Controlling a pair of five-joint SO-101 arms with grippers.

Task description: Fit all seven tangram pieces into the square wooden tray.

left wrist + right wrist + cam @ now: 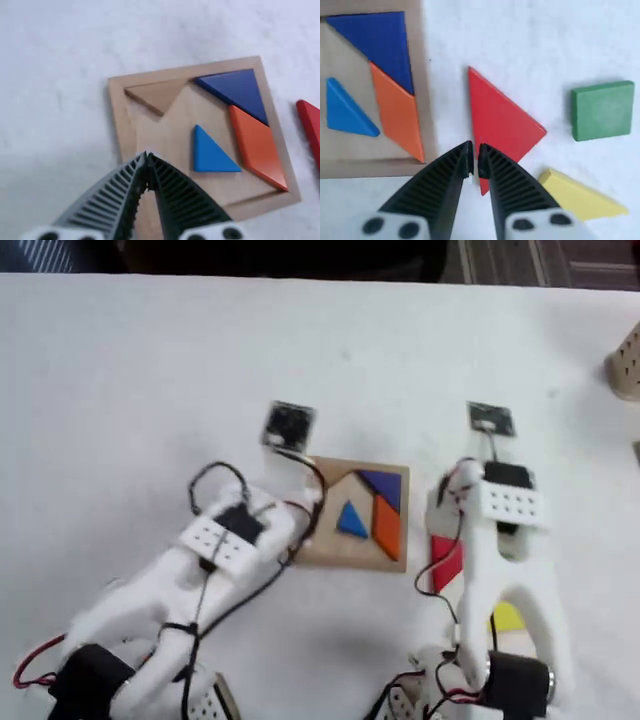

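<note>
The square wooden tray (116, 115) holds a dark blue triangle (235, 90), an orange parallelogram (257, 147), a small light blue triangle (212, 152) and a wood-coloured triangle (155, 95). My left gripper (148, 157) is shut and empty above the tray's bare floor. To the right of the tray (345, 552) a red triangle (500, 122), a green square (602, 110) and a yellow triangle (580, 197) lie on the table. My right gripper (474, 150) is shut over the red triangle's edge that faces the tray, holding nothing.
The table is white. Two small dark boards (289, 424) (491, 419) are mounted on the ends of my two arms. A pale perforated object (626, 365) stands at the far right edge. Cables hang around both arms.
</note>
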